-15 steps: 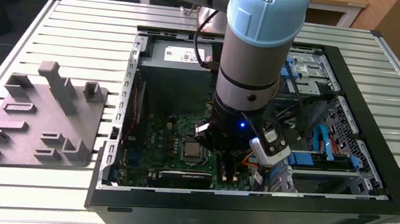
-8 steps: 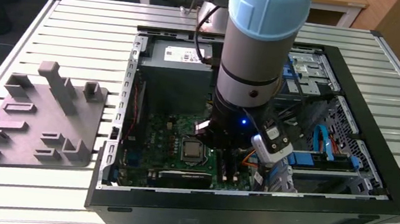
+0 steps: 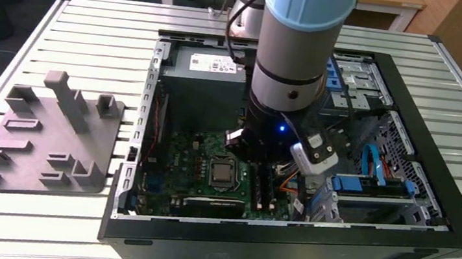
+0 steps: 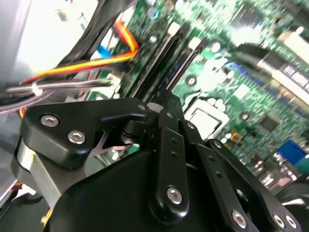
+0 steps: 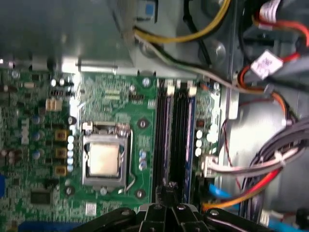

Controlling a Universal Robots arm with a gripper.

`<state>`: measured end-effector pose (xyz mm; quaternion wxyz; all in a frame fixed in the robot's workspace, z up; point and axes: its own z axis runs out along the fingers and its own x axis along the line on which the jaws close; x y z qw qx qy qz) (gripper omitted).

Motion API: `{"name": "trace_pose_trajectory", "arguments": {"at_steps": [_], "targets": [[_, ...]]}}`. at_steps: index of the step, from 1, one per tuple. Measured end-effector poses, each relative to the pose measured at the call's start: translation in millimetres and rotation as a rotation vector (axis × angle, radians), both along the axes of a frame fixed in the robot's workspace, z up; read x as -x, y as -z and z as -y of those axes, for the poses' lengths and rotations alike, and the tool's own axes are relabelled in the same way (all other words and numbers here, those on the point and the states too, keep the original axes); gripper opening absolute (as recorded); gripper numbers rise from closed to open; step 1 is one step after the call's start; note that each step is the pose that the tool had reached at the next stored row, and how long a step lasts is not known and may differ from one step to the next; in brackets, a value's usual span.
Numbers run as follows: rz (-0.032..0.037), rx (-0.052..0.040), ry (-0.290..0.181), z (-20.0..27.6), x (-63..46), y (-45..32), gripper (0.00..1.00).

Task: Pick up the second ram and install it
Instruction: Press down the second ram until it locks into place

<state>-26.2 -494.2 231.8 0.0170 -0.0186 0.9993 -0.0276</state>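
Closest to the lens, the black jointed linkage of the gripper [image 4: 166, 145] hangs low over the green motherboard [image 5: 116, 96], its tip right above the long black memory slots [image 5: 175, 140] beside the square metal processor socket [image 5: 104, 159]. Its fingers are fully shut, with nothing between them. A dark blue-black stick, likely the second ram [image 5: 191, 130], appears to sit upright in the outer slot, so the arm seems lined up along the slots for seating it. In the exterior view the arm reaches down inside the open black computer case [image 3: 425, 256], on the slatted table [image 3: 95, 22].
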Motion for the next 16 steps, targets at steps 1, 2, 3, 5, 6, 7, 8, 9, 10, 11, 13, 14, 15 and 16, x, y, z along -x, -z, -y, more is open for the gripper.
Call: {"name": "trace_pose_trajectory", "arguments": {"at_steps": [1,2,3,5,6,7,8,9,10,11,13,14,15,16], "targets": [[-0.0001,0.0,0.0,-3.3,-0.2,0.0,0.1],[-0.0002,-0.0001,0.0,-6.9,-0.2,-0.1,0.1],[-0.0002,-0.0004,0.0,-9.5,-0.2,0.0,0.1],[-0.0001,-0.0006,0.0,-11.6,-0.2,-0.2,0.1],[-0.0002,-0.0004,0.0,-12.0,-0.2,-1.6,0.1],[-0.0001,-0.0004,0.0,-12.1,-0.2,-3.9,0.1],[0.0,-0.0006,0.0,-12.1,-0.2,-7.0,0.1],[0.0001,-0.0007,0.0,-12.1,-0.2,-11.1,0.1],[0.0003,-0.0009,0.0,-12.1,-0.2,-15.5,0.1],[0.0002,-0.0008,0.0,-12.2,-0.2,-20.0,0.1],[0.0002,-0.0007,0.0,-12.1,-0.2,-28.7,0.1],[0.0002,-0.0007,0.0,-12.1,-0.2,-30.9,0.1],[0.0001,-0.0008,0.0,-12.1,-0.1,-31.7,0.1],[0.0003,-0.0013,0.0,-12.2,-0.1,-31.6,0.1]]}}
